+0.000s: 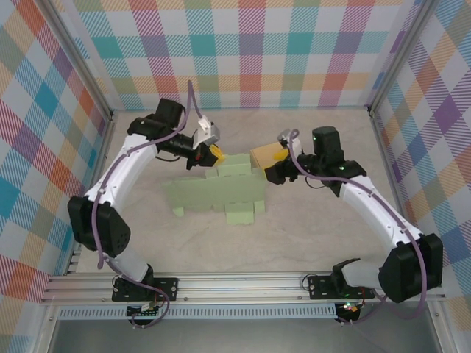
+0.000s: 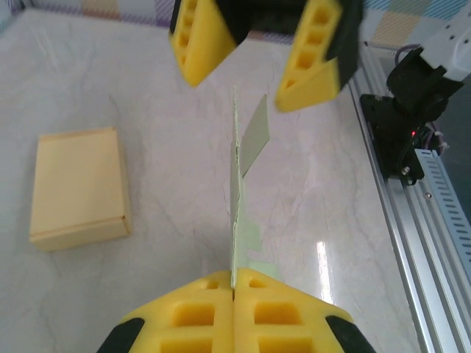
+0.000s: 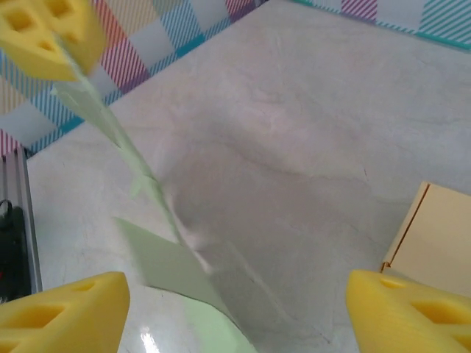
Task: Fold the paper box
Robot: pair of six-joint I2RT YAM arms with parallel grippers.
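We see the green paper box (image 1: pixel 217 193) held up in the air above the table (image 1: pixel 309 243), hanging from the left hand. The left hand (image 2: pixel 234 290) pinches the box's edge (seen edge-on), fully closed. The right hand (image 3: pixel 237 301) stands open nearby, holding nothing, beside a tan folded box (image 2: pixel 77 184).

A closed tan box (image 2: pixel 79 184) lies flat on the pale marbled table (image 1: pixel 316 243), plaid walls (image 1: pixel 250 51) around
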